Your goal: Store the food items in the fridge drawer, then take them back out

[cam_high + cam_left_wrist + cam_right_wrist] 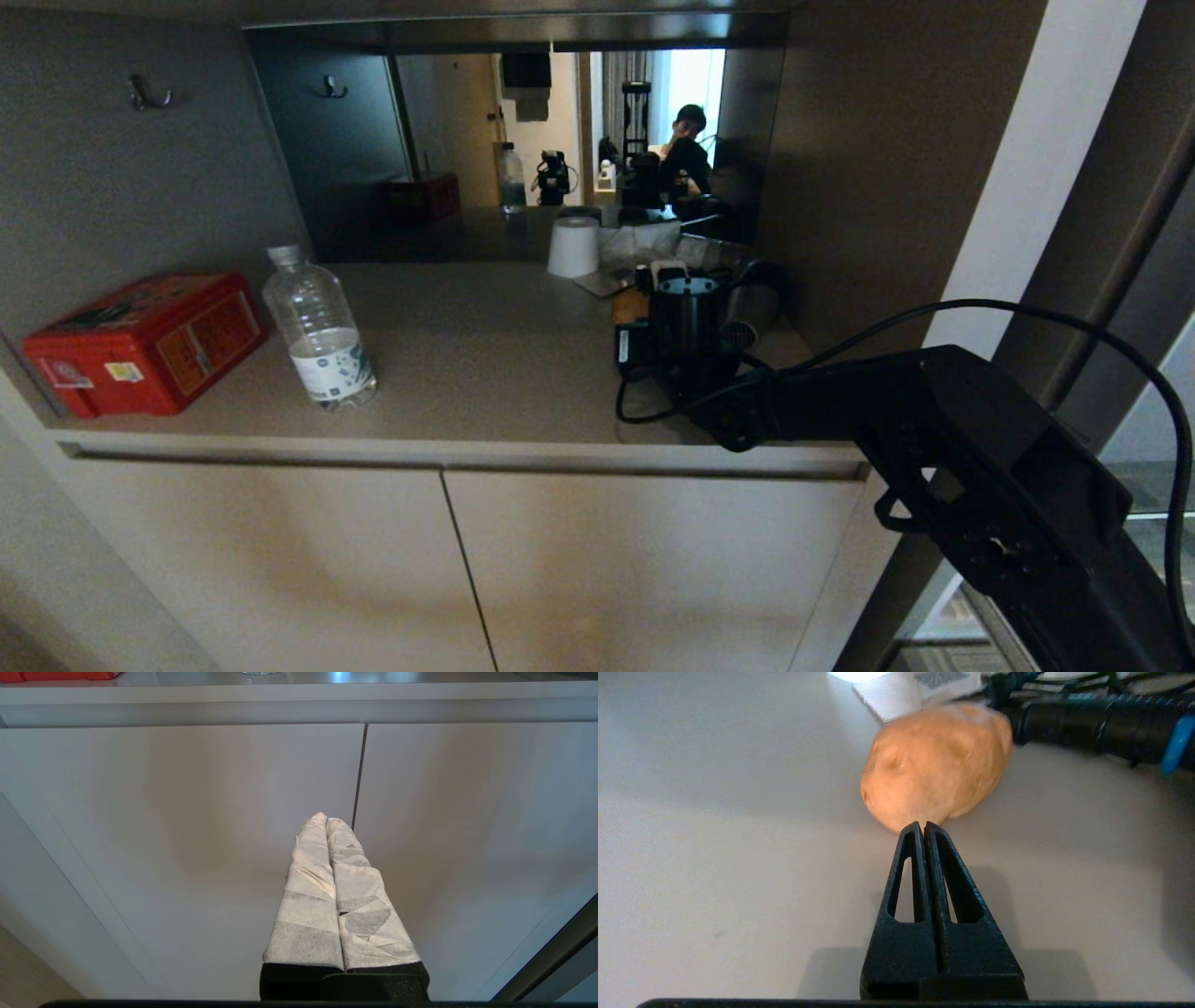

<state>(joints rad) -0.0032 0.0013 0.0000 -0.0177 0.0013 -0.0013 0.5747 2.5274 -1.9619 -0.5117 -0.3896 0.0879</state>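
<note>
Because the right gripper has its black jaws pressed flat together with nothing between them, tips just short of the tan-brown oval potato, the chief risk is a push instead of a pick: any advance in this state would likely shove the potato along the smooth beige countertop into the black cabled clutter just behind it, or roll it aside. The jaws would have to spread well before straddling such a rounded, firm thing, and a pinch too near its narrow end could squirt it free. No fridge drawer shows in any view, and the green pepper cannot be found either, so the carry that follows looks long; a weak hold would probably fail on the way.

The beige cabinet doors under the counter stand closed, their contents hidden. On the counter's left, the red rectangular tin box lies lidded, contents unseen. Beside it stands the clear plastic water bottle, capped and partly filled. Further back sits a white cylindrical cup, upside down or lidded, I cannot tell.

The left gripper, fingers wrapped in white tape, hangs parked before the cabinet doors, closed and empty.
</note>
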